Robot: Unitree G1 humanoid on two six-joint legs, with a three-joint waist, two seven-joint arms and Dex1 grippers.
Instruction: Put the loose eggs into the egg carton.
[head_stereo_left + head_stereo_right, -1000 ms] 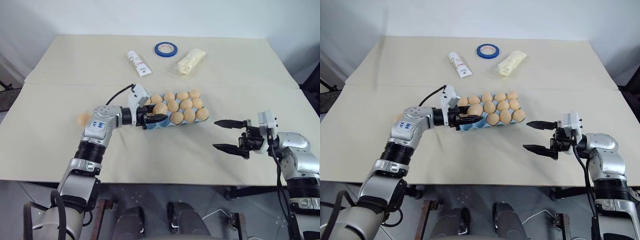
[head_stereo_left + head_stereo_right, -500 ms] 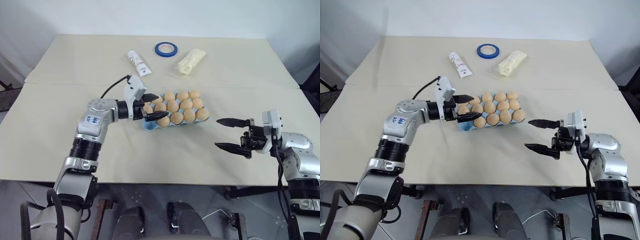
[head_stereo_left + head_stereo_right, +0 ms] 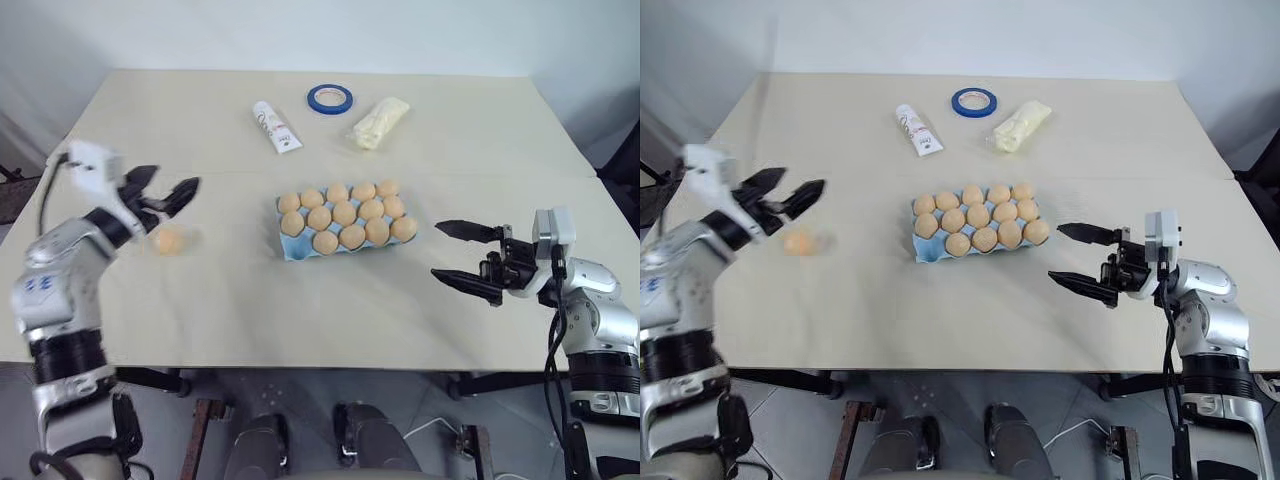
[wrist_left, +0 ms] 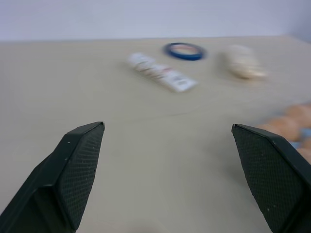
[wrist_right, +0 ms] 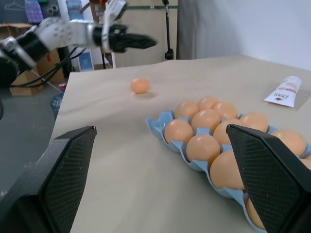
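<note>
Blue tape ring (image 3: 330,97), tube (image 3: 277,126), plastic packet (image 3: 381,121) behind egg carton (image 3: 345,220)

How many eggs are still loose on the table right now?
1. The loose egg lies on the table, well to the left of the egg carton and just under the open left gripper. No others show outside the carton.

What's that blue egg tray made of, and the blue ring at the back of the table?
The egg carton looks like thin moulded plastic or pulp: pale blue, matte, with scalloped cup edges. The blue ring looks like a roll of tape, a flat glossy band around an open core; which kind of tape I cannot tell.
</note>
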